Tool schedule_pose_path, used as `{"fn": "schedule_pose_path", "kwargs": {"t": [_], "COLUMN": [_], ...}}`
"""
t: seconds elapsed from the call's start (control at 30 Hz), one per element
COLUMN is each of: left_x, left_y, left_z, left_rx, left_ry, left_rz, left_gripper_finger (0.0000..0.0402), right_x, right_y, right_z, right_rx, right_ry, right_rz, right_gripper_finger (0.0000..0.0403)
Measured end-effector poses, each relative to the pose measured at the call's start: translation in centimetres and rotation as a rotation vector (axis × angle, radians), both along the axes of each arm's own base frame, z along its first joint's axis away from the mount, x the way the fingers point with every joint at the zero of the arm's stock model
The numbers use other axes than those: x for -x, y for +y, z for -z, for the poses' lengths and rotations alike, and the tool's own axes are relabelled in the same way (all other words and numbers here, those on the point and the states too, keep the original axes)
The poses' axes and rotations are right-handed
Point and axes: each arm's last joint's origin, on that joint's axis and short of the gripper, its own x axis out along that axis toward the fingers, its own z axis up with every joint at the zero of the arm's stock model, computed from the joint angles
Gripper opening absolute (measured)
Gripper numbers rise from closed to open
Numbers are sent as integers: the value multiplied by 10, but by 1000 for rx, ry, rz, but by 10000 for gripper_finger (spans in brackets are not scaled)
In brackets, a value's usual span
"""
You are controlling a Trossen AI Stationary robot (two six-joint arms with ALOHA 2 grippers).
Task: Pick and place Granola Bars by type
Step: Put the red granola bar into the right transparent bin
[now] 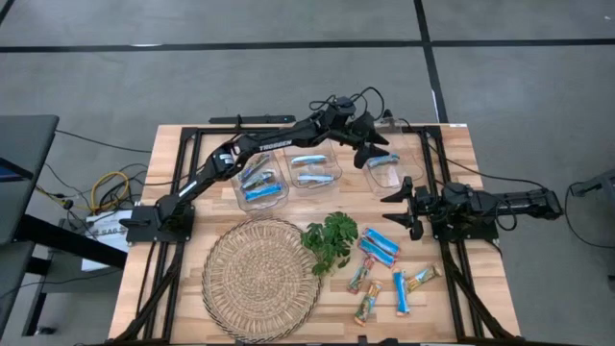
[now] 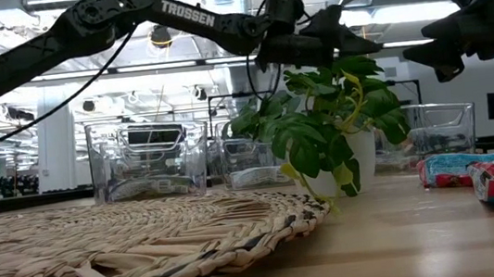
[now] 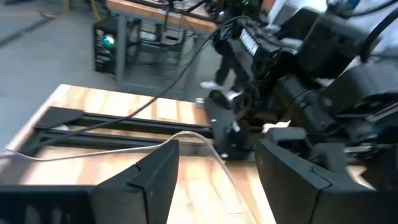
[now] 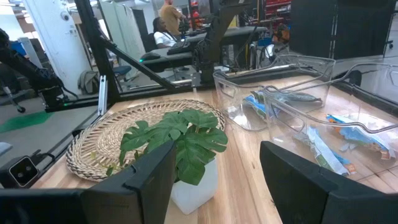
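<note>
Two clear bins [image 1: 288, 175] at upper centre already hold sorted Granola Bars [image 1: 310, 169]; six bars [image 1: 379, 246] remain at lower right. Left gripper [image 1: 377, 154] hangs released over the right-hand bin [image 1: 387, 173]; right gripper [image 1: 402, 206] waits open.

Two matte-black jointed arms, white TROSSEN lettering [image 2: 186, 15] on one, black cables trailing.

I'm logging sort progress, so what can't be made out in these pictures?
- Rightmost bin, high view: contents partly hidden by the left gripper and glare.
- Loose granola bars: wrapper print too small to read.
- Low view: plant hides the middle bin's contents.
</note>
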Motion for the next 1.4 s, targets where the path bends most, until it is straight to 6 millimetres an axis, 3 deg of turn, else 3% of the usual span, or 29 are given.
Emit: {"fn": "schedule_pose_path", "kwargs": {"t": [0.1, 0.27, 0.33, 0.8, 1.4], "left_x": [-1, 15, 21, 74, 183], "left_y": [-19, -55, -67, -115, -163], "left_z": [-13, -62, -73, -94, -149], "left_rx": [-117, -368, -406, -339, -239], "left_ry": [8, 44, 82, 504, 937], "left_rz": [-28, -99, -105, 26, 110], "left_gripper_finger": [192, 183, 183, 183, 183], "right_x": [0, 0, 0, 0, 0], "right_y": [0, 0, 0, 0, 0], "right_z": [0, 0, 0, 0, 0], "right_rx": [0, 0, 0, 0, 0], "right_ry": [0, -1, 0, -1, 0], "right_rz": [0, 0, 0, 0, 0], "right_gripper_finger": [225, 225, 225, 225, 225]}}
